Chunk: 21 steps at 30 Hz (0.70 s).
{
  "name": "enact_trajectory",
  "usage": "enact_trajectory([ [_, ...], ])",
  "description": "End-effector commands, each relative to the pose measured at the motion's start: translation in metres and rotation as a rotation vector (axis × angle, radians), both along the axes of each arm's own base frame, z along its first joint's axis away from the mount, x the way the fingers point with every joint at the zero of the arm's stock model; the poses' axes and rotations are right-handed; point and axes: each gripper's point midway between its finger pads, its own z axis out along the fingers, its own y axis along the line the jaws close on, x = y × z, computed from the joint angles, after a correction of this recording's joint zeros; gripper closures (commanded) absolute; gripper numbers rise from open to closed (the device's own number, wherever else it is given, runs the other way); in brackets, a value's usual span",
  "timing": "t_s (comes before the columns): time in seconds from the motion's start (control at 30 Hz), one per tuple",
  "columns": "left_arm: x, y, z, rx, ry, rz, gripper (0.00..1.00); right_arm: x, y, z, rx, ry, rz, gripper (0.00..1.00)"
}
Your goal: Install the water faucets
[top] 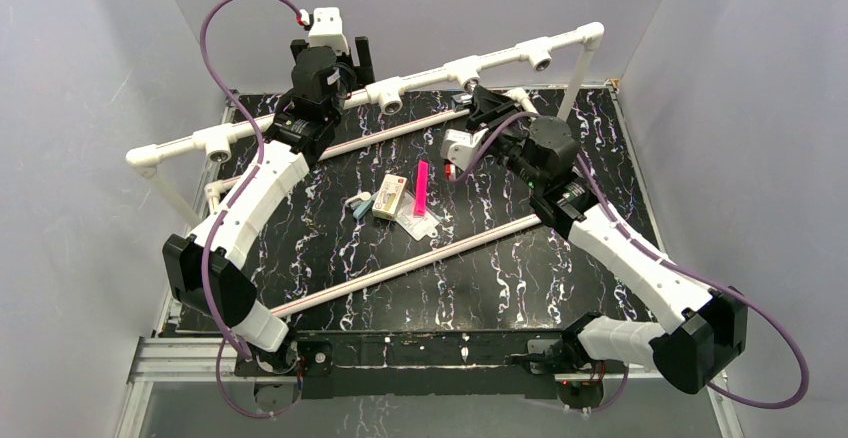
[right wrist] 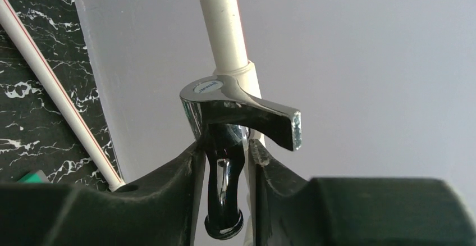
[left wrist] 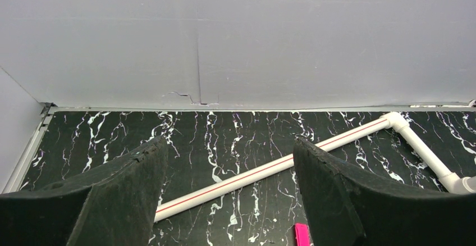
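Note:
A chrome water faucet (right wrist: pixel 224 111) with a flat lever handle stands between the fingers of my right gripper (right wrist: pixel 224 150), which is shut on its dark neck, spout end toward the camera. In the top view this gripper (top: pixel 488 101) sits just in front of the raised white pipe rail (top: pixel 430 80), near one of its tee sockets (top: pixel 468 80); the faucet's chrome shows there at the fingertips. My left gripper (left wrist: pixel 230 145) is open and holds nothing. It hovers at the back left (top: pixel 360 53), behind the rail.
A small box (top: pixel 390 196), a pink strip (top: pixel 421 188) and a clear bag (top: pixel 420 220) lie mid-table. Two long white pipes (top: pixel 420 253) (left wrist: pixel 269 170) lie across the black marble top. A green piece (right wrist: pixel 31 177) rests on the floor. Grey walls enclose three sides.

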Motion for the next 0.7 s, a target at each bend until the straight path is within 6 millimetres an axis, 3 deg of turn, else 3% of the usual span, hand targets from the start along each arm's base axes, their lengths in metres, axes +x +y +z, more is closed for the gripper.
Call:
enact_trajectory([
  [0.0, -0.020, -0.028, -0.077, 0.114, 0.240, -0.128, 0.21, -0.001, -0.001, 0.045, 0.089, -0.098, -0.008, 0.64],
  [0.27, -0.020, -0.028, -0.077, 0.116, 0.241, -0.128, 0.21, 0.000, -0.004, 0.039, 0.171, -0.043, -0.014, 0.99],
  [0.47, -0.020, -0.028, -0.075, 0.114, 0.239, -0.130, 0.21, -0.005, -0.009, 0.036, 0.357, 0.045, -0.011, 0.99],
  [0.67, -0.021, -0.029, -0.074, 0.110, 0.237, -0.133, 0.21, -0.008, -0.016, 0.036, 0.660, 0.189, -0.001, 0.99],
])
